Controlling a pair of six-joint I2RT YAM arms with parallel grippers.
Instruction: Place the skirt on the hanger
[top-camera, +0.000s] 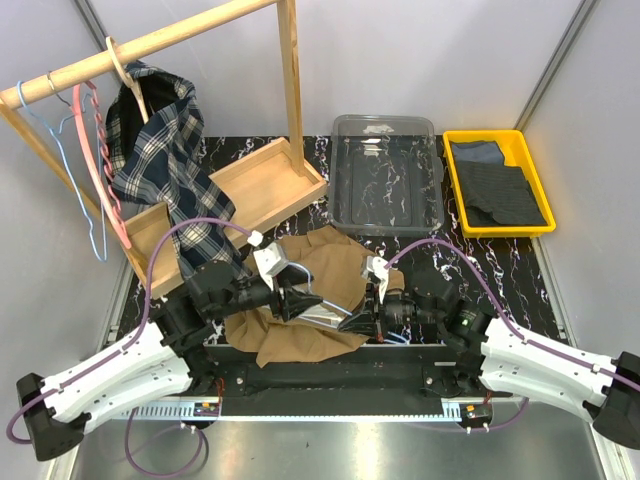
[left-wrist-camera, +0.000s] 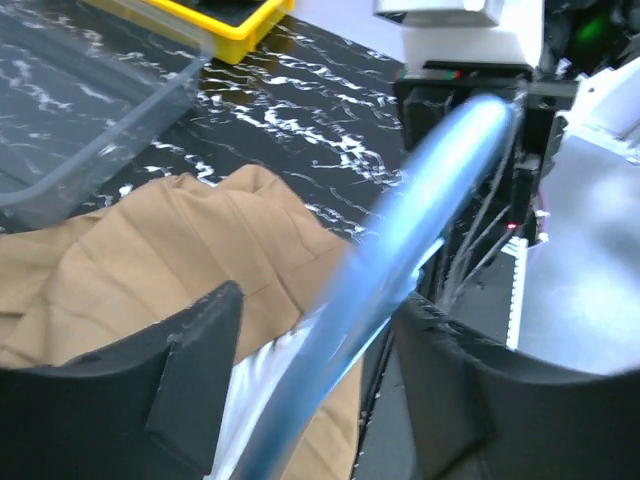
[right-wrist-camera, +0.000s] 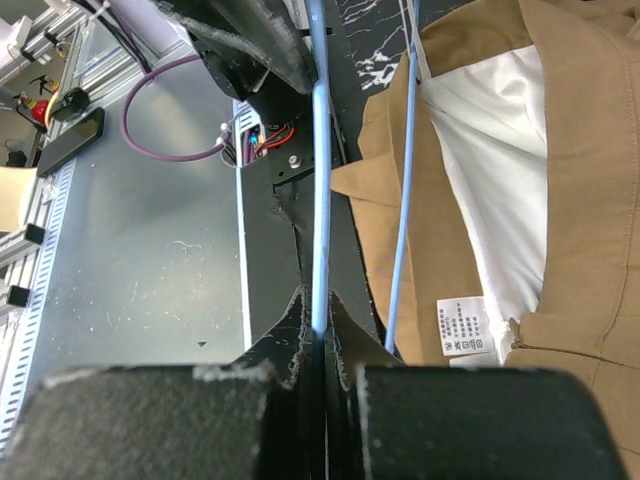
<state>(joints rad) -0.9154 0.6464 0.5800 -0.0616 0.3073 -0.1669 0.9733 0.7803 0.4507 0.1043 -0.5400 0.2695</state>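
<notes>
My right gripper (right-wrist-camera: 318, 340) clamps the stiff wire hanger (right-wrist-camera: 320, 200), my left gripper (left-wrist-camera: 320, 335) gapes around it, and I'd take the limp skirt (top-camera: 315, 290), crumpled on the table (top-camera: 480, 260) beneath, by its waistband (right-wrist-camera: 585, 340).

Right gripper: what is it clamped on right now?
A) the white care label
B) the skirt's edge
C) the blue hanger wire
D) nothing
C: the right wrist view shows the right gripper shut on the hanger wire, while the skirt lies beside it, not between its fingers.
</notes>
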